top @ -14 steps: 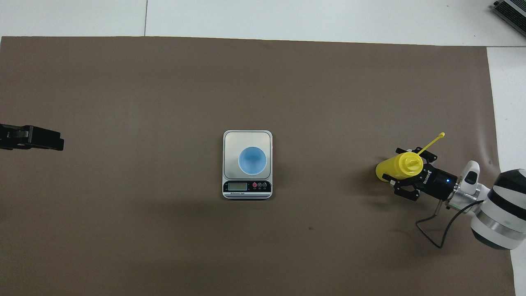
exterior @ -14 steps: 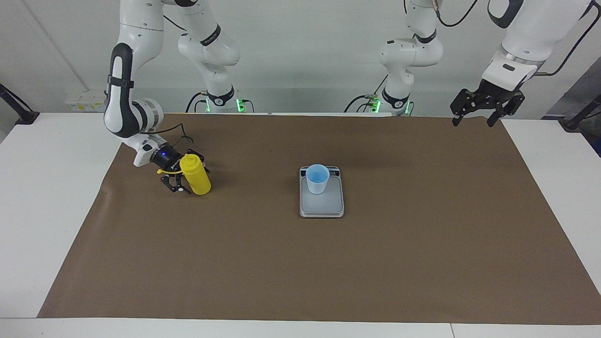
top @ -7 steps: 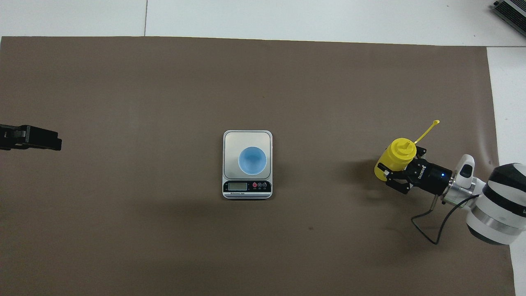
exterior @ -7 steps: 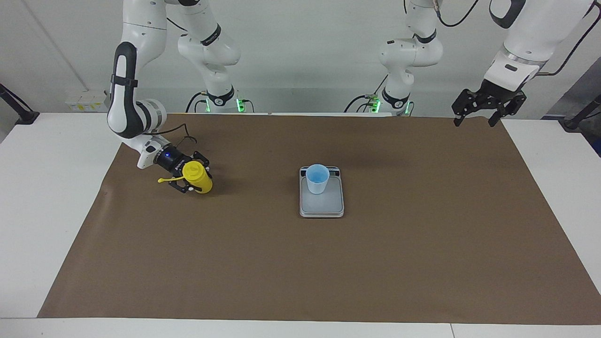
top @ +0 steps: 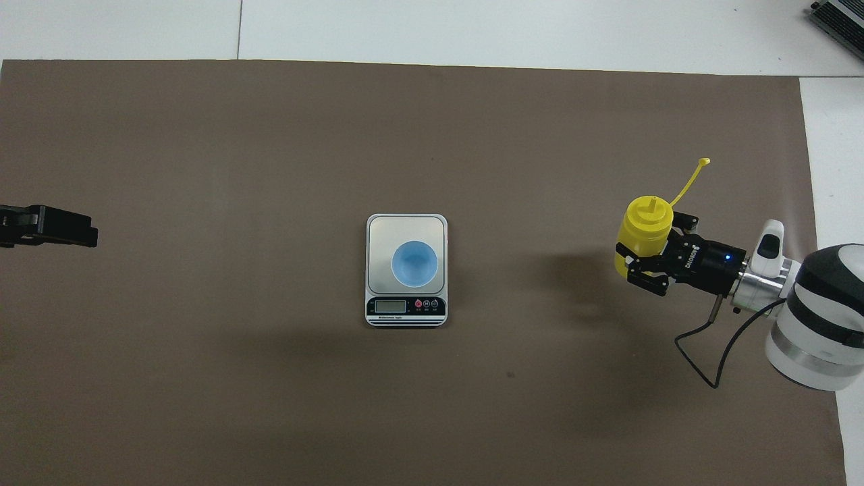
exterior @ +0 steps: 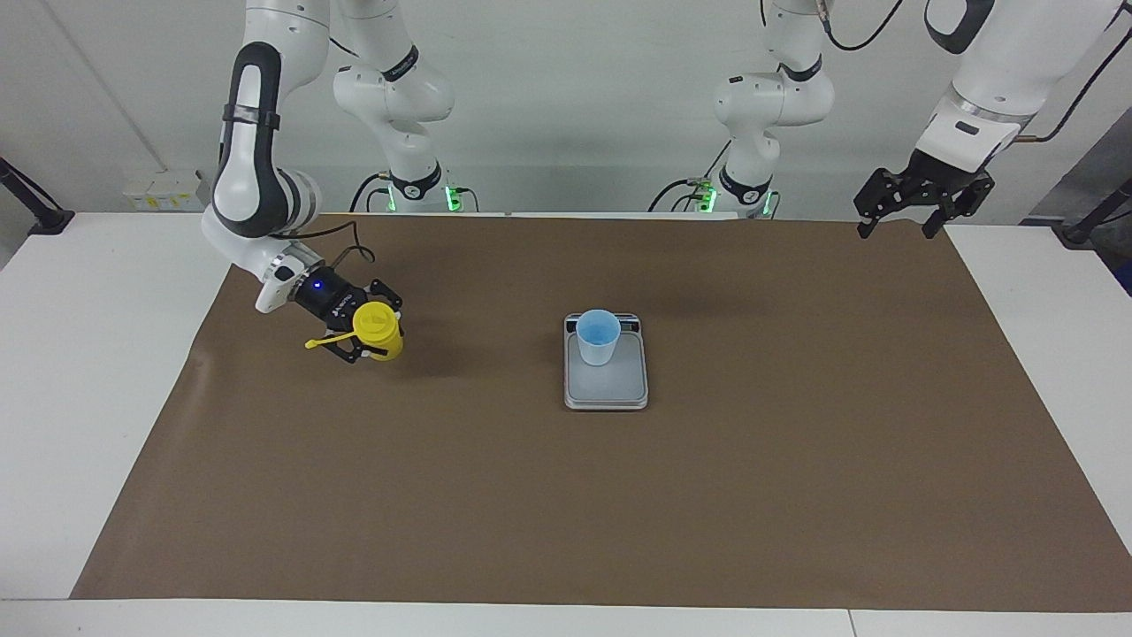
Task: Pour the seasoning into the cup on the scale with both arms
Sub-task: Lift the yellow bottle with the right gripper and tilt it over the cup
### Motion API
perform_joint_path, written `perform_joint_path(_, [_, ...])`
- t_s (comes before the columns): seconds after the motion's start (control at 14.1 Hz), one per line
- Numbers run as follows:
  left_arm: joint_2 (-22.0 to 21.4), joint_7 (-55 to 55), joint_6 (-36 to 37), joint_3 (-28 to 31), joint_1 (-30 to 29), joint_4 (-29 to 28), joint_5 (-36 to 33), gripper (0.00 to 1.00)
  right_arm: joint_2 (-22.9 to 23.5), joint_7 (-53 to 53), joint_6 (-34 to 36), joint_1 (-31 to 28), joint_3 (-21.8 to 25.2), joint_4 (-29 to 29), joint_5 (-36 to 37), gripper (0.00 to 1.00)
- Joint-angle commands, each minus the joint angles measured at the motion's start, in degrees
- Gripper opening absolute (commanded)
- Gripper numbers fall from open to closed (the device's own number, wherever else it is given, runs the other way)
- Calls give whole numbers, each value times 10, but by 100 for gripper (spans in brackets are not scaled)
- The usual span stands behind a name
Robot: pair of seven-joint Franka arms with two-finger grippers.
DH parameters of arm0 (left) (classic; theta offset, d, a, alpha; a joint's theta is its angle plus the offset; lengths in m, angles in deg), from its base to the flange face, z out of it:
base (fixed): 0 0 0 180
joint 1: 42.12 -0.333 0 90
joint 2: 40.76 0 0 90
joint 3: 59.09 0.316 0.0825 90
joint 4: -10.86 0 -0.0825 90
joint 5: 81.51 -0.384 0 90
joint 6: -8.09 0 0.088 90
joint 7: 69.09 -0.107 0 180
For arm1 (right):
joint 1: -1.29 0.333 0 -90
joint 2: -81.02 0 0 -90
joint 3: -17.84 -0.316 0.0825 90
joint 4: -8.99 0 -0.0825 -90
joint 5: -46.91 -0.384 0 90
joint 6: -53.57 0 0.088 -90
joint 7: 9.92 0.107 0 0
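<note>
Seasoning [exterior: 378, 331] — yellow squeeze bottle, being held by the right gripper [exterior: 367, 334] over the brown mat [exterior: 566, 513], toward the right arm's end; fingers are closing on its body from both sides, below the nozzle, leaving the top free for pouring.

Cup [exterior: 598, 336] — sitting on the scale [exterior: 607, 387] at mat centre, ready for weighing.

Left gripper [exterior: 920, 202] — waiting over the mat's side edge, fingers spread, holding nothing.

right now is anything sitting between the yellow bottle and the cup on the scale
Nothing visible. The right gripper is shut on the yellow bottle toward the right arm's end; only bare brown mat lies between it and the cup on the scale.
</note>
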Motion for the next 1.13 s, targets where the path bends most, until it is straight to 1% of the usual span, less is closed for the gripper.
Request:
perform_joint_path(0.0, [-9, 7, 9, -6, -9, -5, 3, 100, -16, 67, -52, 40, -3, -23, 49, 0])
perform_joint_path(0.07, [-9, 7, 9, -6, -9, -5, 3, 100, -14, 84, -73, 60, -2, -32, 68, 0])
perform_joint_path(0.14, [-9, 7, 9, -6, -9, -5, 3, 100, -12, 110, -99, 81, -2, -44, 104, 0])
perform_joint_path(0.28, [-9, 7, 9, -6, -9, -5, 3, 100, -4, 177, -136, 123, -3, -69, 205, 0])
perform_joint_path(0.57, [-9, 7, 9, -6, -9, -5, 3, 100, 20, 298, -185, 191, -2, -107, 370, 0])
perform_joint_path(0.71, [-9, 7, 9, -6, -9, -5, 3, 100, 22, 370, -187, 204, -3, -115, 476, 0])
perform_joint_path(0.85, [-9, 7, 9, -6, -9, -5, 3, 100, 22, 398, -181, 213, -4, -120, 576, 0])
perform_joint_path(0.99, [-9, 7, 9, -6, -9, -5, 3, 100, 22, 417, -184, 249, -3, -121, 673, 0])
perform_joint_path(1.06, [-9, 7, 9, -6, -9, -5, 3, 100, 22, 467, -185, 264, -3, -122, 724, 0])
